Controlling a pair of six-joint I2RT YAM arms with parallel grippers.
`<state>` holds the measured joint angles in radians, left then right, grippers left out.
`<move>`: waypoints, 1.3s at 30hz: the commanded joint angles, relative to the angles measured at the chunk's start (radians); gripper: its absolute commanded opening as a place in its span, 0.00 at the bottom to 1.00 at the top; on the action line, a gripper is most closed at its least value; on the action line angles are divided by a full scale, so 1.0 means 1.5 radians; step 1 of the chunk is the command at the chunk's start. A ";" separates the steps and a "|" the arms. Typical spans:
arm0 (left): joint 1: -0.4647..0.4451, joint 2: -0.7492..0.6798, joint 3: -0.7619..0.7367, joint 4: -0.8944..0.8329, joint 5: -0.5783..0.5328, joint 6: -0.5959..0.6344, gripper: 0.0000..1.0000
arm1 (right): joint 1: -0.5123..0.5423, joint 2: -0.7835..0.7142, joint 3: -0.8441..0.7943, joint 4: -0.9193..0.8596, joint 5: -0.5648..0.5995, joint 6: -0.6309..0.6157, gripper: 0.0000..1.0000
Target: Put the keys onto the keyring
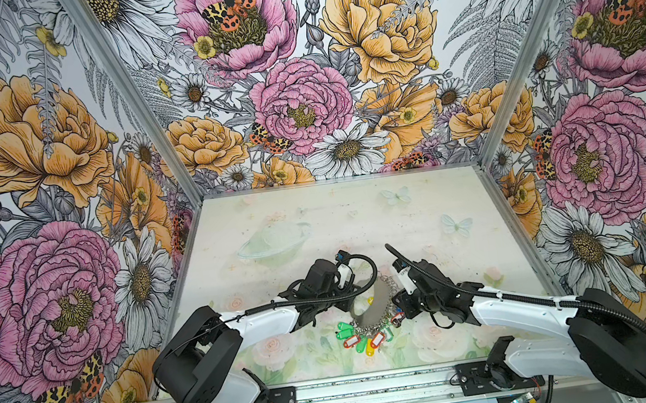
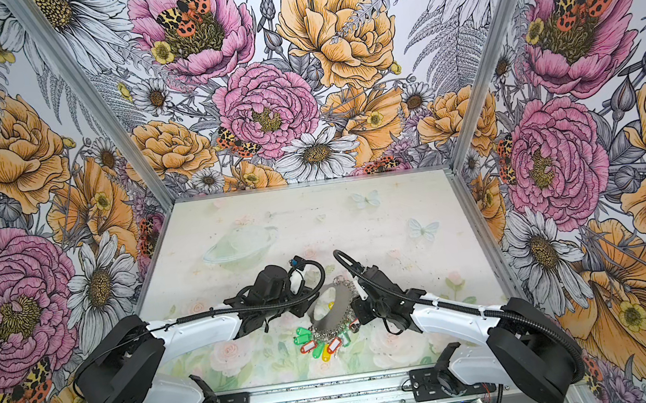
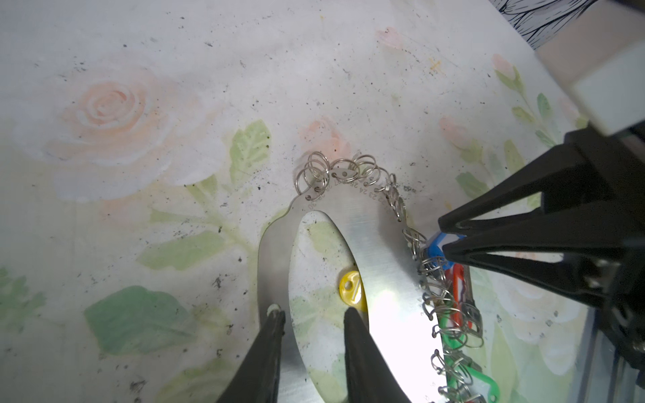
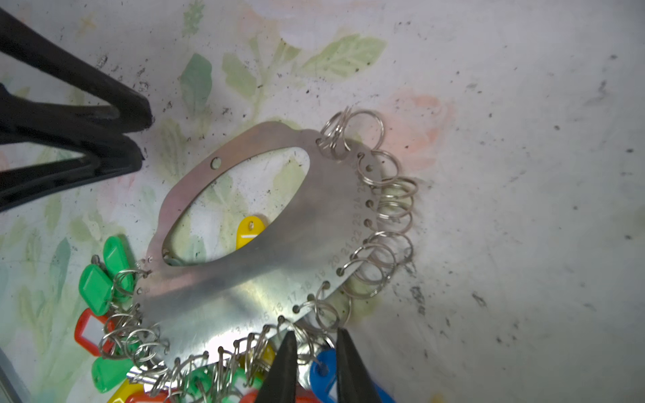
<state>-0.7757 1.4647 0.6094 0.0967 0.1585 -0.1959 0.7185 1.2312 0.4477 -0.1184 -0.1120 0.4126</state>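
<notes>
The keyring [image 4: 296, 244] is a flat grey metal oval edged with wire rings, lying on the mat in both top views [image 1: 372, 309] [image 2: 341, 309]. The blue tag [image 4: 324, 370] of the keys lies at its rim among the rings. Its metal key is hidden. My right gripper [image 4: 316, 335] stands slightly open with the blue tag [image 3: 432, 246] and some rings between its jaws. My left gripper [image 3: 314, 312] is open over the keyring's [image 3: 377, 244] thin side. From the right wrist, its tips [image 4: 143, 137] show just off the band.
A bunch of green, red and yellow tags [image 1: 361, 336] hangs from the keyring's near edge. One yellow tag [image 4: 249, 230] shows through the hole. Flowered walls close in the back and sides, and a metal rail [image 1: 336, 393] carrying both arm bases runs along the front.
</notes>
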 commanded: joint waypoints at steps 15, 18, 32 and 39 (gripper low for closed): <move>0.018 0.021 -0.012 -0.002 -0.012 0.005 0.35 | 0.010 -0.038 -0.004 0.023 -0.021 0.004 0.28; 0.020 0.029 -0.007 -0.002 -0.010 0.007 0.35 | 0.015 -0.023 -0.002 0.023 -0.027 0.004 0.27; 0.024 0.031 -0.014 -0.002 -0.005 0.011 0.35 | 0.028 0.033 0.019 0.023 0.006 -0.004 0.21; 0.025 0.037 -0.012 -0.002 -0.004 0.011 0.35 | 0.030 0.047 0.030 0.023 0.009 -0.011 0.11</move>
<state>-0.7475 1.5040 0.5964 0.0921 0.1429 -0.1917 0.7563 1.2919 0.4545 -0.1028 -0.1173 0.4034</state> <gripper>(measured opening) 0.350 0.118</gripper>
